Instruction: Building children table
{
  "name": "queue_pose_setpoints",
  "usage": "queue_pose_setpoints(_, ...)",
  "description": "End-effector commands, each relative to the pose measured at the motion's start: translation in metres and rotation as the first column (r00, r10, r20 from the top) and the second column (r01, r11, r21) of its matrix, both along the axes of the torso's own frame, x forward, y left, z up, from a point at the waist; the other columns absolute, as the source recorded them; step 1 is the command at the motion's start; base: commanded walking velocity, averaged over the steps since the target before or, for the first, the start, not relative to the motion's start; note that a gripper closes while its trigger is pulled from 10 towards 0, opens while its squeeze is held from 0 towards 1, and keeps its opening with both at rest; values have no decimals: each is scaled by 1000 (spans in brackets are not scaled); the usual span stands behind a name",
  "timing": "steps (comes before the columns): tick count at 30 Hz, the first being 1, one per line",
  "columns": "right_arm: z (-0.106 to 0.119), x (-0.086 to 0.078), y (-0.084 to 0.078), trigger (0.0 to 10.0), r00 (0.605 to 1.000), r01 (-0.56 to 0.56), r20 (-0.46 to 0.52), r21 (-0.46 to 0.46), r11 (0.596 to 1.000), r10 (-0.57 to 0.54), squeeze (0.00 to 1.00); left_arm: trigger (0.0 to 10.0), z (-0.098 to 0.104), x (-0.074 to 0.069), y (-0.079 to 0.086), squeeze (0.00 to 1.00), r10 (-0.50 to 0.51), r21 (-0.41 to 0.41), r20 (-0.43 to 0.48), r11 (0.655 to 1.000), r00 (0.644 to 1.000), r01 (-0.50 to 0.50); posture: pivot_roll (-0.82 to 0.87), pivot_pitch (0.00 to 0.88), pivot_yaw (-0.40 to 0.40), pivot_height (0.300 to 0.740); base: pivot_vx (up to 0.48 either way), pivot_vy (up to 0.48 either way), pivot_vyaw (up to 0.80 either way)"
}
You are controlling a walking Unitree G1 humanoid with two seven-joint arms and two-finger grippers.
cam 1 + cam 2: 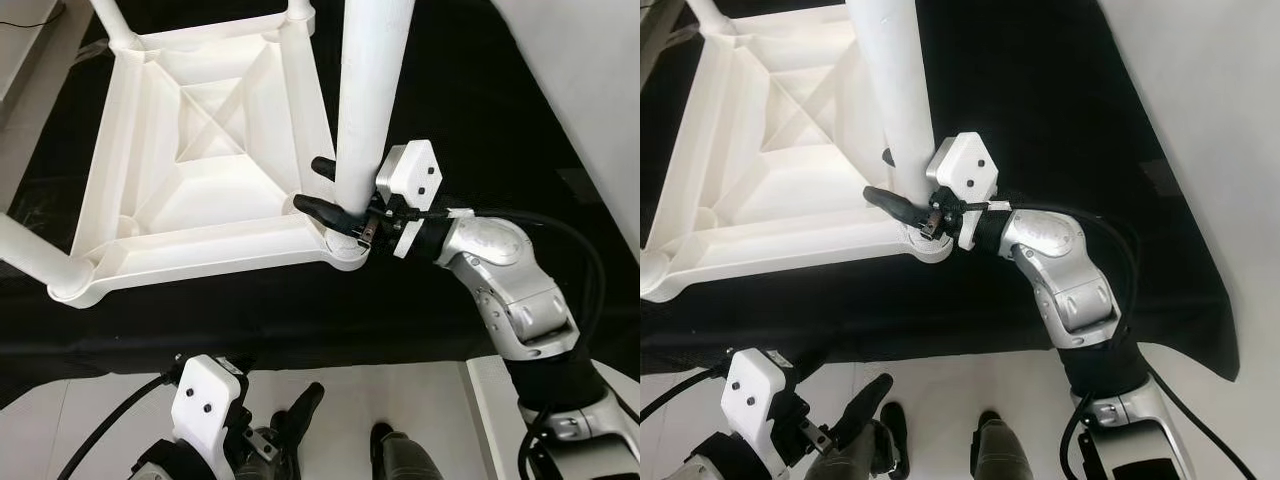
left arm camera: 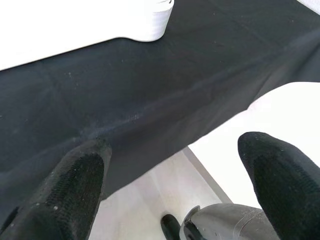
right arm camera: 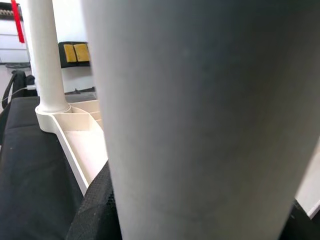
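The white plastic children's table top [image 1: 200,170] lies upside down on the black cloth [image 1: 460,100], ribbed underside up. My right gripper [image 1: 335,195] clasps the white round leg [image 1: 370,90] standing in its near corner socket. My left gripper [image 2: 175,185] hangs spread, holding nothing.

Upturned white plastic table top [image 1: 200,170], white legs [image 1: 368,90] upright in corners.

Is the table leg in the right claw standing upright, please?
Upright: the table leg rises from the corner socket of the upturned tabletop, right claw around it.
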State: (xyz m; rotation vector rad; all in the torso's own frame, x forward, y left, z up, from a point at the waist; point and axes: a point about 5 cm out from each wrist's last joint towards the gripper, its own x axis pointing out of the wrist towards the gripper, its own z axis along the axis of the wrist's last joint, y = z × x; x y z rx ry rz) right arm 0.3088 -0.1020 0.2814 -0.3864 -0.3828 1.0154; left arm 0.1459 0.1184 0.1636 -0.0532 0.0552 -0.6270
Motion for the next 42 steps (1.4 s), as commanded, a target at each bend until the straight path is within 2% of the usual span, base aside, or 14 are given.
queue_pose_setpoints(1,-18,2,4,10000,995,-24,-100,-72,997,17,0,10000,-3,-5,-1,0,-5,5,-23,1000,1000,5,-41,350,53,740,0,0,0)
queue_pose_setpoints(6,-23,4,5,10000,992,-17,-127,-90,996,5,0,10000,-3,-5,-2,0,-5,3,-24,1000,1000,5,-39,350,53,740,0,0,0)
queue_pose_setpoints(8,-28,6,6,10000,982,-3,-190,-90,996,-15,0,10000,-2,-5,-2,0,-4,3,-24,1000,1000,4,-39,353,52,740,0,0,0)
queue_pose_setpoints(12,-31,8,6,10000,969,21,-245,-84,996,-41,0,10000,-2,-5,-2,0,-3,2,-22,1000,1000,3,-39,355,51,740,0,0,0)
queue_pose_setpoints(14,-35,12,4,10000,948,58,-310,-65,996,-75,0,10000,-2,-5,-2,0,-2,1,-21,1000,1000,2,-39,355,51,740,0,0,0)
queue_pose_setpoints(22,-37,13,4,10000,933,82,-348,-34,996,-89,0,10000,-2,-5,-1,0,0,0,-20,1000,1000,0,-40,359,51,740,0,0,0)
queue_pose_setpoints(26,-45,10,4,10000,923,97,-372,-32,995,-102,0,10000,-2,-4,-1,0,1,1,-20,1000,1000,-1,-40,360,53,740,0,0,0)
queue_pose_setpoints(30,-51,4,7,10000,924,135,-361,3,991,-125,0,10000,-2,-4,0,0,2,2,-20,1000,1000,-2,-42,361,53,740,0,0,0)
queue_pose_setpoints(32,-56,-2,10,10000,925,113,-367,18,993,-99,0,10000,-2,-4,0,0,2,2,-20,1000,1000,-2,-42,361,53,740,0,0,0)
queue_pose_setpoints(35,-63,-16,15,10000,937,6,-349,-7,1000,-8,0,10000,-2,-4,0,0,3,3,-20,1000,1000,-3,-38,364,58,740,0,0,0)
queue_pose_setpoints(36,-63,-16,15,10000,937,6,-349,-7,1000,-8,0,10000,-2,-4,0,0,3,3,-20,1000,1000,-3,-38,364,58,740,0,0,0)
queue_pose_setpoints(38,-60,-19,16,10000,959,-47,-283,-44,998,33,0,10000,-2,-4,0,0,1,4,-21,1000,1000,-1,-38,364,61,740,0,0,0)
queue_pose_setpoints(39,-60,-19,16,10000,959,-47,-283,-44,998,33,0,10000,-2,-4,0,0,1,4,-21,1000,1000,-1,-38,364,61,740,0,0,0)
queue_pose_setpoints(42,-58,-14,12,10000,978,-52,-208,-160,986,18,0,10000,-2,-5,0,0,-1,6,-22,1000,1000,1,-37,364,61,740,0,0,0)
